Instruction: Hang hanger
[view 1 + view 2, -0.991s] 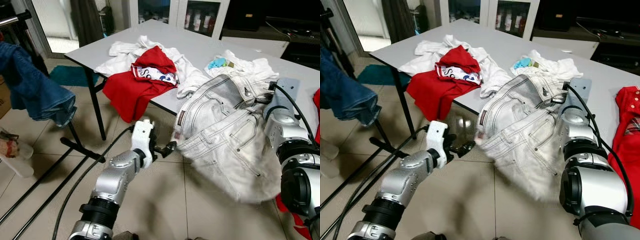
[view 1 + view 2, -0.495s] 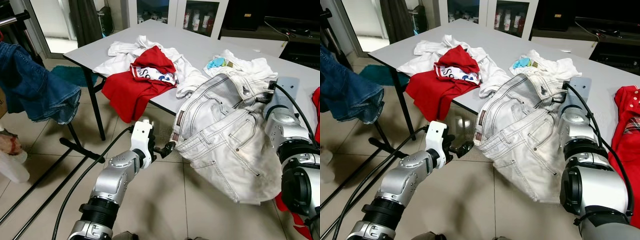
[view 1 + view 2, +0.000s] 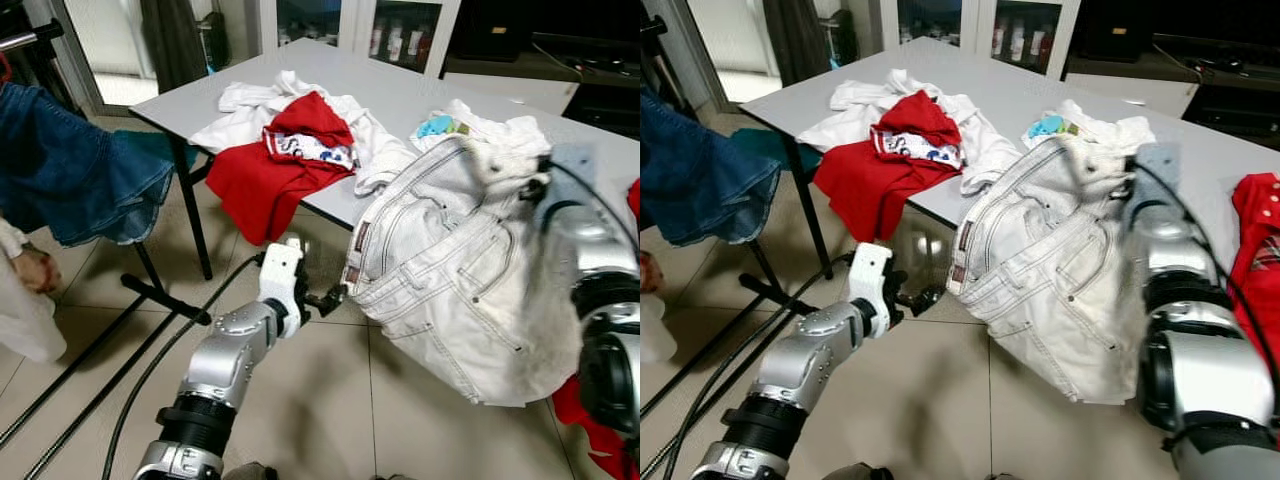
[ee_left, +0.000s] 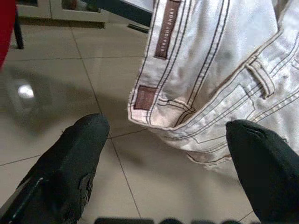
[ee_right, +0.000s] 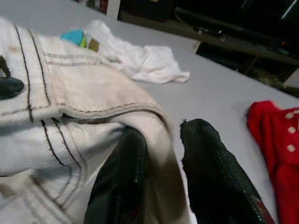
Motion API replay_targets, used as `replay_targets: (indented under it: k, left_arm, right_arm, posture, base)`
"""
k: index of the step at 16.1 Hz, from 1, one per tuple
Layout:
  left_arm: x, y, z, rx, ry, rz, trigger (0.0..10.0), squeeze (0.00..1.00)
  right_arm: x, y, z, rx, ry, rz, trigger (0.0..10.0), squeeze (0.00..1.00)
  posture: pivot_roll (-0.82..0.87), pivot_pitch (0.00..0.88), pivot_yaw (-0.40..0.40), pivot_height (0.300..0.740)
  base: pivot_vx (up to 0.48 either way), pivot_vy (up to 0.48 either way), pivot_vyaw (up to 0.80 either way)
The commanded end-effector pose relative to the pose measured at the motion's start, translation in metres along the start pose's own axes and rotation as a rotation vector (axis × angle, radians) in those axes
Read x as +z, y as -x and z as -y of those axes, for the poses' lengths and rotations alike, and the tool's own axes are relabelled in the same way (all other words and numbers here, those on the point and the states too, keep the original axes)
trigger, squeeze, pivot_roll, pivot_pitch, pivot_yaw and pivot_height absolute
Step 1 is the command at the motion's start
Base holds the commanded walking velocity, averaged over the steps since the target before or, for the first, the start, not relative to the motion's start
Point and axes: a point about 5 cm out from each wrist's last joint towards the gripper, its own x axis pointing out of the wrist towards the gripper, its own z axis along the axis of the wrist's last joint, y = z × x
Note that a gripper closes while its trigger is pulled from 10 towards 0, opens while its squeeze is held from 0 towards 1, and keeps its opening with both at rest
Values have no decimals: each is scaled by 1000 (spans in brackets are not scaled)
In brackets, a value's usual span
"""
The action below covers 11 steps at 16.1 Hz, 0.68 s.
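A pair of white jeans [image 3: 450, 290] hangs off the front edge of the grey table [image 3: 400, 95], its legs reaching down toward the tiled floor. My right gripper [image 5: 163, 130] is shut on the waistband fabric at the top of the jeans, lifted just above the table. My left gripper [image 3: 325, 297] is held low beside the jeans' lower waistband corner with its brown label [image 4: 166, 32]. It is open, with nothing between its fingers [image 4: 70, 163]. I see no hanger.
A red shirt [image 3: 270, 170] and white clothes [image 3: 250, 100] lie on the table's left part, the red one drooping over the edge. Blue jeans [image 3: 70, 170] hang from a rack at the left, with its black base bars [image 3: 165, 300] on the floor. Another red garment [image 3: 1255, 240] lies at the right.
My right arm has lifted the jeans' waistband higher, so the jeans have bunched upward. The left gripper has hardly moved. The blue jeans at the left reach further into view.
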Motion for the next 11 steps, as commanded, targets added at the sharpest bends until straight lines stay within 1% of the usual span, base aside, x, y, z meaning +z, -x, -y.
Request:
replay_targets:
  k: [1, 3, 4, 5, 7, 10, 11]
  left_arm:
    - [0, 0, 2, 4, -2, -4, 10000, 0]
    - [0, -1, 3, 1, -3, -8, 10000, 0]
    - [1, -2, 3, -3, -5, -8, 10000, 0]
    - [2, -2, 3, -5, -6, -8, 10000, 0]
    - [4, -3, 4, -5, -8, -4, 10000, 0]
    - [3, -1, 1, 5, -4, -2, 10000, 0]
    - [1, 1, 0, 13, -1, -4, 10000, 0]
  right_arm:
    - [11, 1, 9, -13, 16, 50, 10000, 0]
    - [14, 1, 15, -10, 35, 65, 10000, 0]
    - [15, 2, 14, 15, 9, 79, 10000, 1000]
    - [16, 2, 11, 42, 3, 83, 10000, 1000]
    - [11, 2, -9, 164, 26, 21, 10000, 1000]
    - [12, 3, -18, 242, 21, 3, 10000, 1000]
    - [14, 4, -16, 250, 40, 15, 10000, 1000]
  posture:
    - [-66, 0, -25, 740]
    - [-77, 0, -19, 740]
    - [-82, 0, -18, 740]
    - [-82, 0, -18, 740]
    - [-76, 0, -20, 740]
    - [-68, 0, -23, 740]
    - [-56, 0, -27, 740]
  base:
    - [0, 0, 0]
    - [0, 0, 0]
    - [0, 0, 0]
    - [0, 0, 0]
    - [0, 0, 0]
    - [0, 0, 0]
    - [0, 0, 0]
